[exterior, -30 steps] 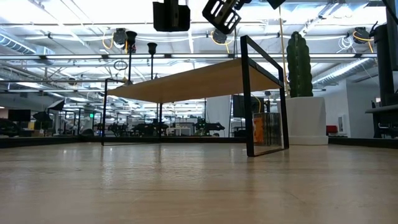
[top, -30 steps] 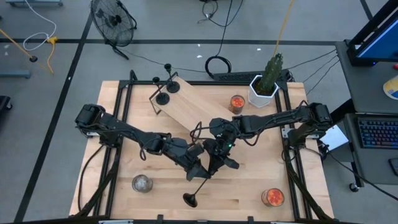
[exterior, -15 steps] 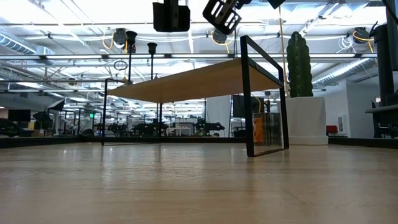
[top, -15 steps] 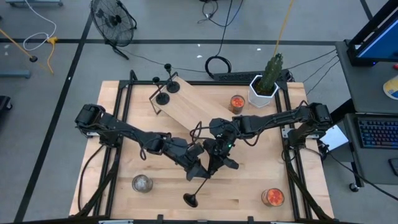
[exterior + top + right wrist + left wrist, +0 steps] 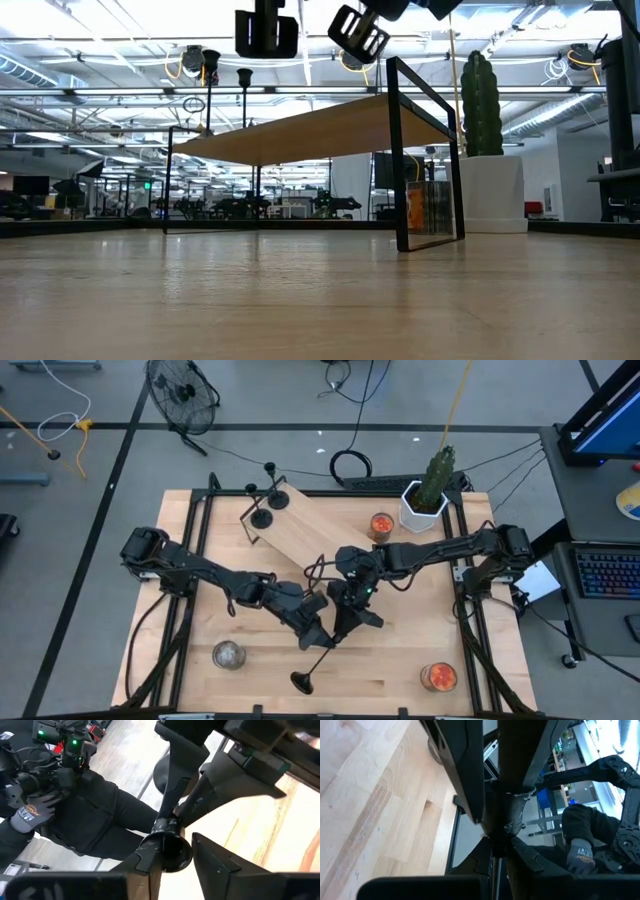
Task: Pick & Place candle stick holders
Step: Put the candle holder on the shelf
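One black candle stick holder [image 5: 312,668] hangs tilted in the air over the table's near middle, its round base [image 5: 301,682] toward the near edge. My left gripper [image 5: 320,644] is shut on it. My right gripper [image 5: 177,854] is open; its fingers stand on either side of the holder's cup top [image 5: 169,851]. Two more holders [image 5: 262,515] [image 5: 280,500] stand upright by their round bases on the far left end of a wooden shelf [image 5: 315,535]. My left gripper pinches the holder's thin stem [image 5: 171,822] between its two fingers, just below the cup top. The fingers [image 5: 176,775] lie across the stem. The holder is lifted clear of the table and tilted. Whether my right gripper still touches the cup top I cannot tell.
A cactus in a white pot [image 5: 428,495] stands at the far right. Orange jar candles [image 5: 381,525] [image 5: 439,677] and a grey jar [image 5: 228,654] sit on the table. A person's gloved hands [image 5: 30,815] show beyond the table.
My right gripper has opened and let go of the holder's cup top, staying beside it. The holder stays in my left gripper, its base swung slightly toward the table's left.
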